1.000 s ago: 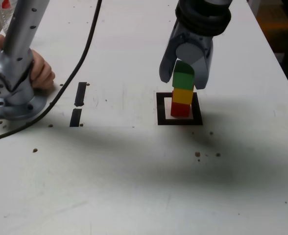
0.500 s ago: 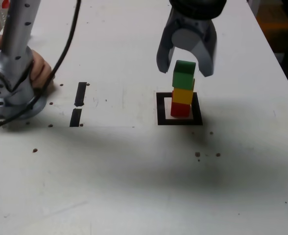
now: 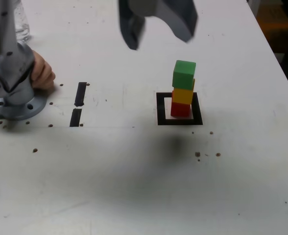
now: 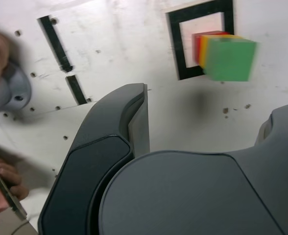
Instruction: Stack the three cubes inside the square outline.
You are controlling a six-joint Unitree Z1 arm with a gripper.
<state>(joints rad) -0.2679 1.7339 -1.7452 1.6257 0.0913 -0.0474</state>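
Observation:
The three cubes stand as one tower inside the square outline (image 3: pixel 179 121): the red cube (image 3: pixel 180 109) at the bottom, the yellow cube (image 3: pixel 182 95) on it, the green cube (image 3: pixel 184 73) on top, sitting slightly askew. My gripper (image 3: pixel 158 29) hangs high above the table, off to the exterior view's left of the tower, open and holding nothing. In the wrist view the green cube (image 4: pixel 229 58) covers most of the yellow cube (image 4: pixel 202 51) and the red cube (image 4: pixel 197 46), and the square outline (image 4: pixel 176 46) shows beyond my open gripper (image 4: pixel 212 103).
The arm's metal base (image 3: pixel 12 95) stands at the exterior view's left with a person's hand (image 3: pixel 40 73) resting against it. Two short black bar marks (image 3: pixel 80 94) lie between base and outline. Small dark holes (image 3: pixel 198 154) dot the white table (image 3: pixel 134 171).
The gripper has opened wider, let go of the green cube, and risen away toward the exterior view's left. The tower has stayed in place.

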